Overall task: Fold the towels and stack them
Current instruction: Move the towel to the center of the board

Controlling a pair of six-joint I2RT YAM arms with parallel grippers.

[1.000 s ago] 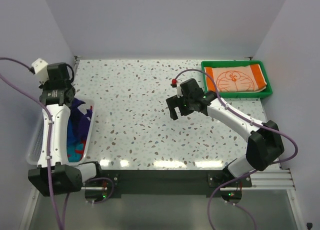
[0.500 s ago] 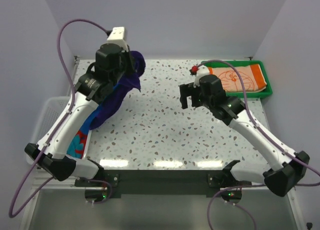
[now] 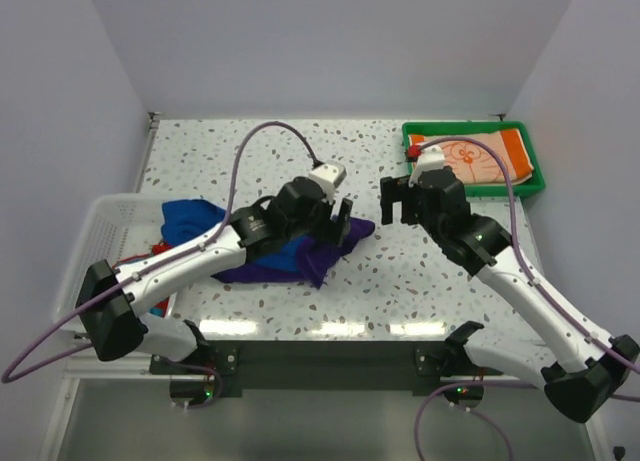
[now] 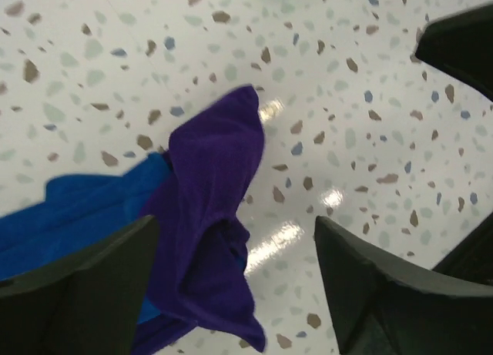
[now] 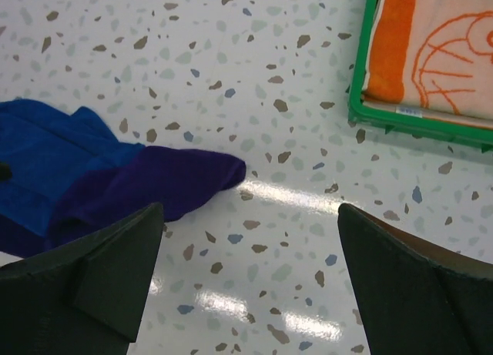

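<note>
Left jaws apart, gripping nothing, above purple towel (image 3: pixel 300 263), which lies crumpled on surface (image 3: pixel 240 171) and overlaps blue towel (image 3: pixel 190 219). Right jaws wide apart, empty. Orange towel (image 3: pixel 480 159) in tray (image 3: pixel 500 188).

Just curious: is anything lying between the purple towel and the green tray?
Nothing lies there: the right wrist view shows only bare speckled table between the purple towel and the green tray. The open right gripper hangs above it.
</note>
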